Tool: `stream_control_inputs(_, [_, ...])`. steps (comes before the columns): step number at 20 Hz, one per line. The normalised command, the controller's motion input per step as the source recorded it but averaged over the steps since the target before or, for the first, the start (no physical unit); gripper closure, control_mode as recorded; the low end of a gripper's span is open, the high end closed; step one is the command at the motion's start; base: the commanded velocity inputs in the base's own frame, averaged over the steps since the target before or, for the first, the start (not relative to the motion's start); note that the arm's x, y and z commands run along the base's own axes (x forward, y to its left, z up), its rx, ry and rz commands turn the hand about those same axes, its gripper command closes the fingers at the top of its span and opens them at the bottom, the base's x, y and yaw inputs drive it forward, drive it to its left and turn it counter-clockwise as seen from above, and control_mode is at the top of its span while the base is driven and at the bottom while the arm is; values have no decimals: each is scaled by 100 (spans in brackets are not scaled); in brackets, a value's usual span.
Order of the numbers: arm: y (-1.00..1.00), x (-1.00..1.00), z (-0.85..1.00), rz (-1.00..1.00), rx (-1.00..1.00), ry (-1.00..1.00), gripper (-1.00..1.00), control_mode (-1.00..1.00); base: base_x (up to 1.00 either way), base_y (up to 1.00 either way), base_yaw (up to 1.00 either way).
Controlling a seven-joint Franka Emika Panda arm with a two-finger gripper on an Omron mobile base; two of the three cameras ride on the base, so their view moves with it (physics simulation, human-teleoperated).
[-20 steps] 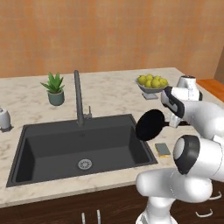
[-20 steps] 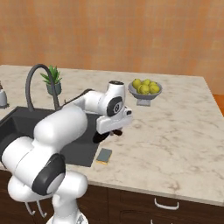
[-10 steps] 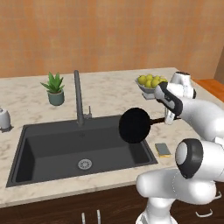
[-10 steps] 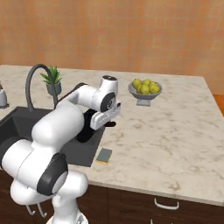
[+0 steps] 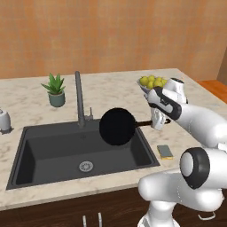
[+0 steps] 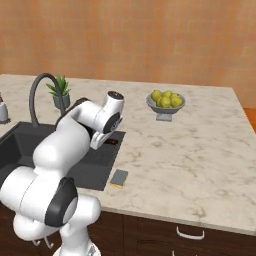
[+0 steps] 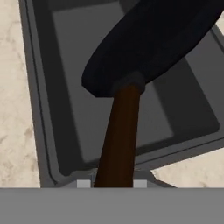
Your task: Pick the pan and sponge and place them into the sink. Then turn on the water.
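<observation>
Small round all-black frying pan [image 5: 117,126] is airborne over the right half of the large dark grey-black rectangular sink [image 5: 48,153], tilted on edge. Its thin dark-brown handle runs from the pan toward the two-finger gripper [image 5: 157,123], which is clenched on the handle's end (handle rises between the tips in the hand view). Next move looks like down and to the left. Yellow rectangular sponge [image 5: 165,152] sits on the beige marble counter [image 5: 26,95] just right of the basin.

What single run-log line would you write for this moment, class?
phase: carrying pan over sink | gripper: shut on pan handle | sponge: on counter beside sink | faucet: no water
</observation>
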Motion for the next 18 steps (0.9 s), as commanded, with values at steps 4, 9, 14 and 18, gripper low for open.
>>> stream_control_inputs(4, [51, 8, -1, 11, 4, 5, 100, -100, 0, 0, 0])
stream_control_inputs(9, [19, 0, 0, 11, 0, 20, 100, -100, 0, 0, 0])
stream_control_inputs(14, [22, 0, -19, 9, 4, 19, 100, -100, 0, 0, 0])
stream_control_inputs(18, [4, 12, -27, 8, 10, 15, 100, -100, 0, 0, 0])
